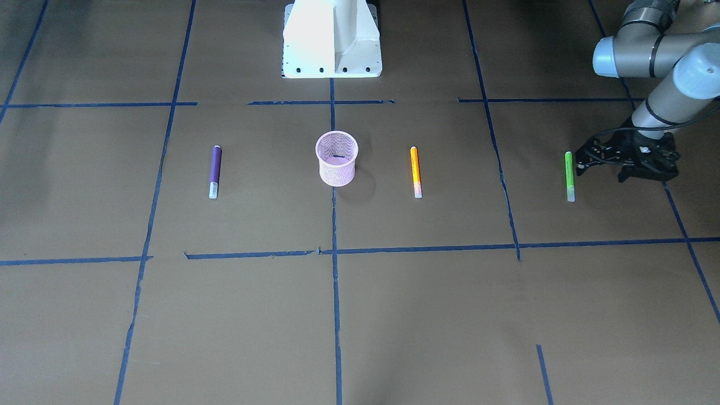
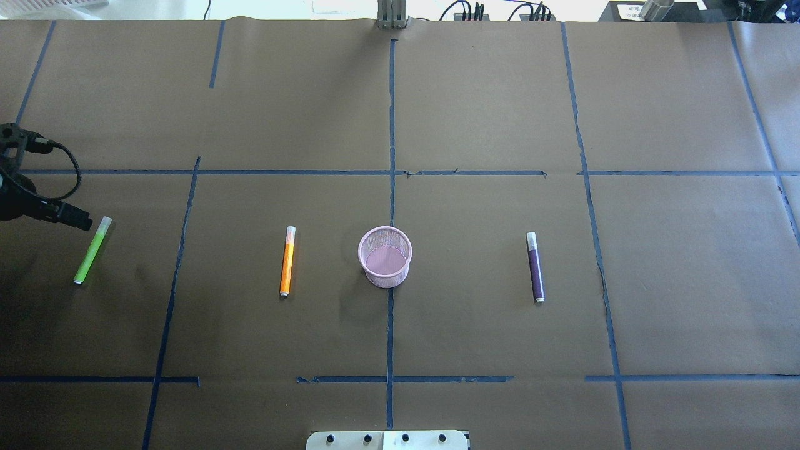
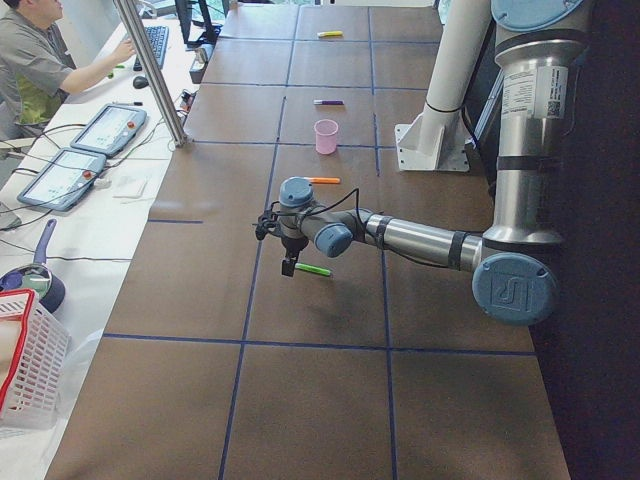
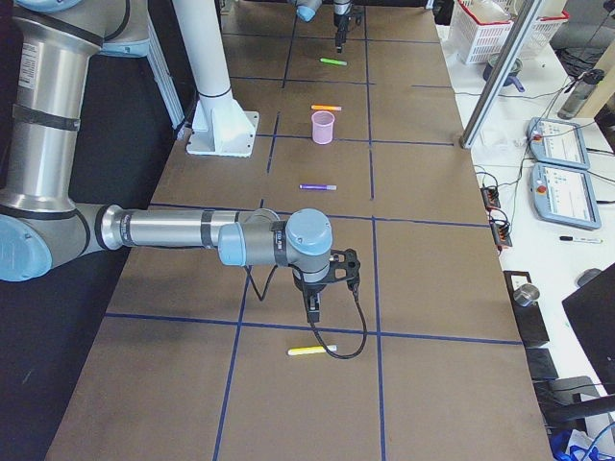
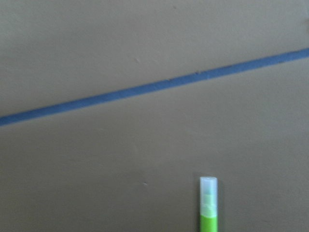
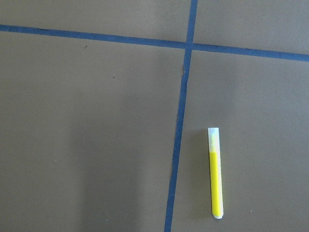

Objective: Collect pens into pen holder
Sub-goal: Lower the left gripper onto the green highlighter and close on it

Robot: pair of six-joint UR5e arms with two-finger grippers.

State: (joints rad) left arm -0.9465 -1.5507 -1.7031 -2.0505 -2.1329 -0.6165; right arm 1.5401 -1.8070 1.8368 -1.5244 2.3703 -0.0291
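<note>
I log nothing collected: holder [image 1: 336, 159], frame centre, holds no pen; purple [image 1: 215, 171], orange [image 1: 415, 171], green [image 1: 569, 176] lie flat; left gripper [image 1: 584, 162] beside green, right gripper [image 4: 313, 307] well apart, and I cannot tell either's jaw spread.

No wording can be read anywhere. In the left side view, a blue joint cap [image 3: 514, 290] at 4 o'clock bears a pale logo mark too small to make out. A white label [image 3: 522, 92] on the upright arm section at 2 o'clock carries illegible print.
</note>
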